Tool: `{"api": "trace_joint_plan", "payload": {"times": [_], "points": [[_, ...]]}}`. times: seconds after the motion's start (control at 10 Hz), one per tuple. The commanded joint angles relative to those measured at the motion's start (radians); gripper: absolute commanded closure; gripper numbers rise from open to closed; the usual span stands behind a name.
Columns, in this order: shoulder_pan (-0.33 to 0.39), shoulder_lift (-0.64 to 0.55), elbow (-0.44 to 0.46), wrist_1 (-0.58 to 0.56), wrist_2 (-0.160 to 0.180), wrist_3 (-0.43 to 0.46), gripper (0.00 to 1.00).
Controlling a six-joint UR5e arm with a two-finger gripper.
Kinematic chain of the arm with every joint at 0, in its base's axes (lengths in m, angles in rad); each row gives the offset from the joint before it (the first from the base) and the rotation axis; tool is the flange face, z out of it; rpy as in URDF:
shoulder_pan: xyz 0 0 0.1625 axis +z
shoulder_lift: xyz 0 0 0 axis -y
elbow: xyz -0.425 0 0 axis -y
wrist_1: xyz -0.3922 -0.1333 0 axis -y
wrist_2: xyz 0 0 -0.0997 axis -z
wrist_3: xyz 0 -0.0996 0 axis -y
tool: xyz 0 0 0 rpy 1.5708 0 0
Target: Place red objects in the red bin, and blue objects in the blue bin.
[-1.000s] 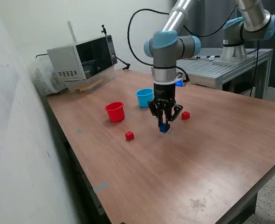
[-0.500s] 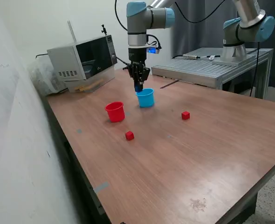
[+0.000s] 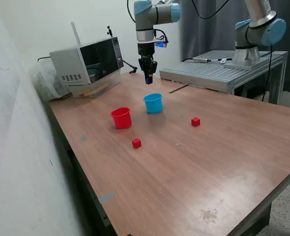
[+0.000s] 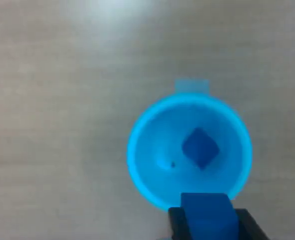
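Observation:
My gripper (image 3: 148,77) hangs well above the light blue cup (image 3: 153,103) and is shut on a dark blue cube (image 4: 206,211), seen between the fingers in the wrist view. The wrist view looks down into the blue cup (image 4: 142,150), where another dark blue cube (image 4: 200,148) lies on the bottom. The red cup (image 3: 121,118) stands on the exterior view's left of the blue cup. One red cube (image 3: 136,143) lies in front of the red cup. A second red cube (image 3: 195,121) lies on the exterior view's right of the blue cup.
A microwave (image 3: 88,61) stands at the table's back, on the exterior view's left. A second arm (image 3: 255,29) stands on a metal bench (image 3: 223,73) behind the wooden table (image 3: 209,167). A wall runs along the exterior view's left.
The gripper carried the blue cube from the table's middle to the blue cup, dipped to its rim, and has now risen above it, still shut on the cube.

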Motion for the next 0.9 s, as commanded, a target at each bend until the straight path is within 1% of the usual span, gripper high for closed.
{"api": "trace_joint_plan", "payload": {"times": [0.0,0.2,0.8], "points": [[-0.002,-0.048,0.069,-0.001,0.001,-0.018,1.0],[-0.002,-0.043,0.063,-0.007,0.009,-0.024,1.0],[-0.007,0.054,0.026,-0.045,0.009,-0.024,1.0]]}}
